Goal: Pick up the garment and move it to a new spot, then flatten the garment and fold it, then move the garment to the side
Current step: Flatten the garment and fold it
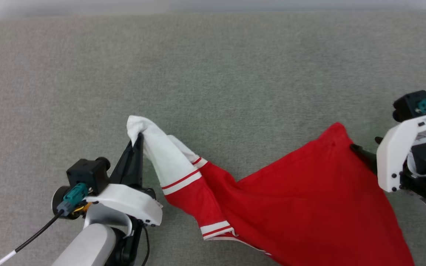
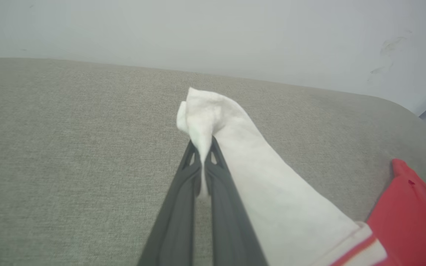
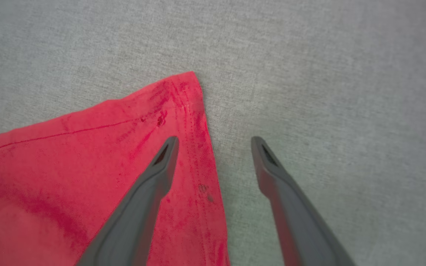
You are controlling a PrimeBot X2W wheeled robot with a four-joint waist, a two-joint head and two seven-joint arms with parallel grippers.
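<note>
We see the garment [image 1: 309, 192] lying on the near half of the grey cushion [image 1: 235, 66]. The red body spreads toward the cushion's near right, and the white sleeve [image 2: 272, 177] stretches toward its near left. The left gripper [image 2: 202, 147] is clamped tight on the sleeve end, with the cloth bunched above its tips. The right gripper [image 3: 213, 138] is at the cushion's right side, spread wide and holding nothing. One finger [image 3: 154, 177] is over the red corner [image 3: 183, 96], the other over bare cushion. We can't quite tell if that finger touches the cloth. The corner lies flat on the cushion.
</note>
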